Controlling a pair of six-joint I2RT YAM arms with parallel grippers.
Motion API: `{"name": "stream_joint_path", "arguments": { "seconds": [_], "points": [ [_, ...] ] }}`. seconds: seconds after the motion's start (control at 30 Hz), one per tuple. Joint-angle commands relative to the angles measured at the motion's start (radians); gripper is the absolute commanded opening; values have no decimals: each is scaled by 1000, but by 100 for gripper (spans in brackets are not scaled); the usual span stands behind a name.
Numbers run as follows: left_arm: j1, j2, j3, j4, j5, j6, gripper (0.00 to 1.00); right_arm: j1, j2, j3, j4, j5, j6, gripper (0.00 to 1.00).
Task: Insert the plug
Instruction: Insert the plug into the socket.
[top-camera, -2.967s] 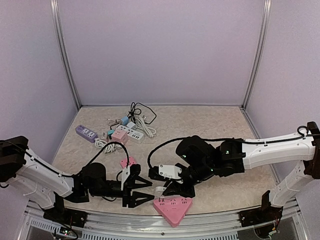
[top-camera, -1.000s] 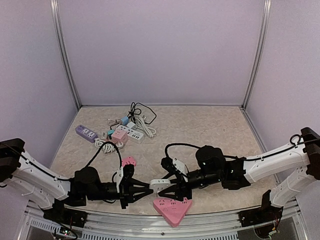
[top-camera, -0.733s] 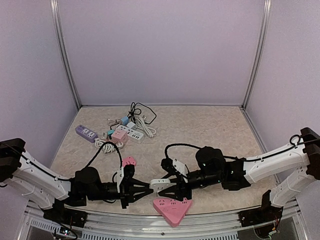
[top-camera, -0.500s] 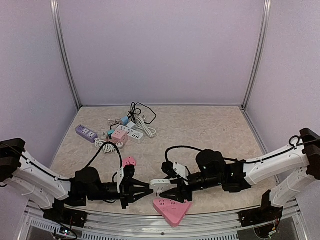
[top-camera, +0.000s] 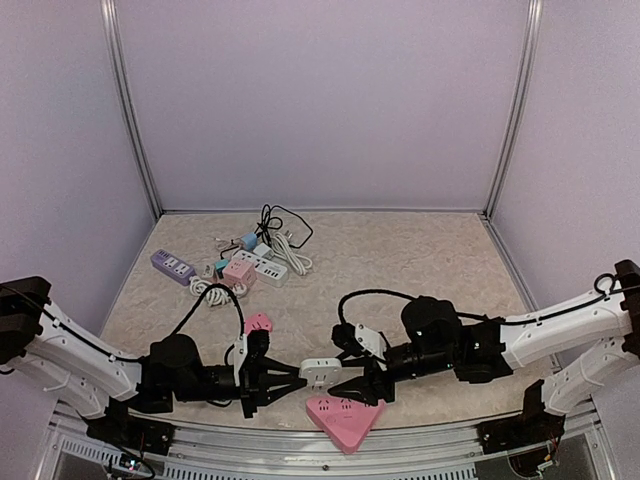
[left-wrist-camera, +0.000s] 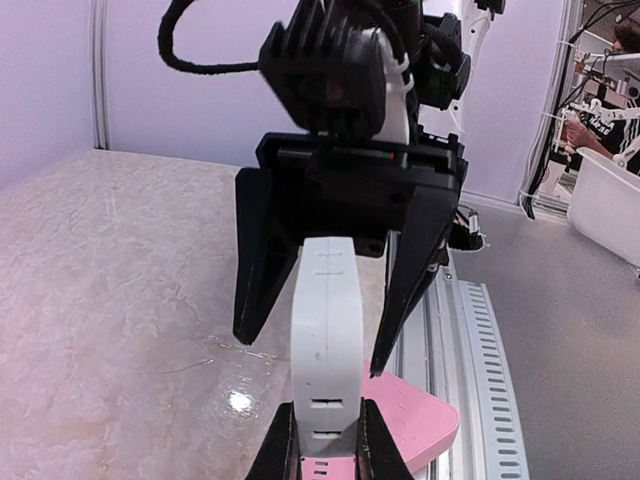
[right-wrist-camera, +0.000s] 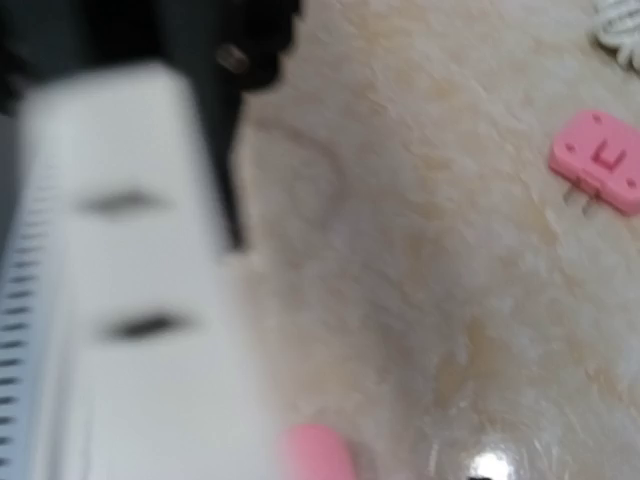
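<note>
— Where is the plug, and who has it?

— My left claw (left-wrist-camera: 322, 448) is clenched on the bottom end of the white adapter (left-wrist-camera: 325, 330). It holds it on edge above the table (top-camera: 420, 260), with the slots showing along the narrow side.

— And your right claw?

— My right claw (top-camera: 345, 386) is released. Its jaws stand spread on either side of the adapter, with a gap on each flank, touching nothing that I can see.

— What lies underneath?

— The pink triangular socket strip (top-camera: 345, 417) lies flat, just below and to the right of the adapter, with one corner hard against the slotted rail (left-wrist-camera: 490, 380) at the near edge. Little room is left on that side.

— Elsewhere?

— A small pink plug (top-camera: 257, 323) lies near my left wrist, prongs flat on the table. The heap of strips and cords (top-camera: 250, 262) sits well apart at the back left. Bare marbled top runs behind both claws and off to the right wall.
</note>
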Motion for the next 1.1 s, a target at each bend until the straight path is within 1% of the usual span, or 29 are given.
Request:
{"name": "stream_joint_path", "arguments": {
  "seconds": [0.0,0.13,0.23,0.3,0.37,0.4,0.43,0.53,0.57,0.7,0.73,0.8,0.83,0.87,0.9,0.93,1.0,1.07],
  "points": [
    [-8,-8,5,33,-12,11,0,6,-126,5,-67,-107,-7,61],
    [-8,-3,10,37,-10,19,0,7,-131,51,-60,-154,4,60],
    [-8,1,13,39,-7,22,0,6,-84,91,-94,-154,-2,56],
    [-8,3,14,41,-5,27,0,5,-47,117,-122,-158,-9,48],
    [-8,3,13,42,-5,29,0,4,-21,139,-137,-178,-10,38],
    [-8,3,14,42,-5,30,0,5,-11,148,-139,-190,-8,31],
    [-8,3,13,42,-5,30,0,5,-4,153,-138,-203,-7,23],
    [-8,4,11,39,-4,31,0,5,2,159,-125,-233,3,3],
    [-8,5,9,39,-6,30,0,5,1,159,-122,-236,5,0],
    [-8,5,-2,32,-21,15,0,5,0,144,-141,-222,-16,0],
    [-9,5,-7,30,-28,9,12,5,8,144,-164,-205,-25,0],
    [-13,5,-20,26,-48,3,46,2,37,144,-216,-162,-83,0],
    [-15,5,-26,22,-61,1,58,2,55,147,-236,-143,-100,0],
    [-17,5,-31,19,-72,-2,66,0,77,155,-253,-129,-116,0],
    [-17,5,-37,16,-86,-9,70,0,96,165,-262,-125,-127,0],
    [-18,6,-38,16,-95,-17,72,-1,114,175,-263,-134,-134,0],
    [-17,10,-41,18,-96,-28,72,-1,141,190,-235,-173,-136,0],
    [-13,16,-44,23,-130,-41,70,-1,150,193,-218,-196,-133,0]
  ]
}}
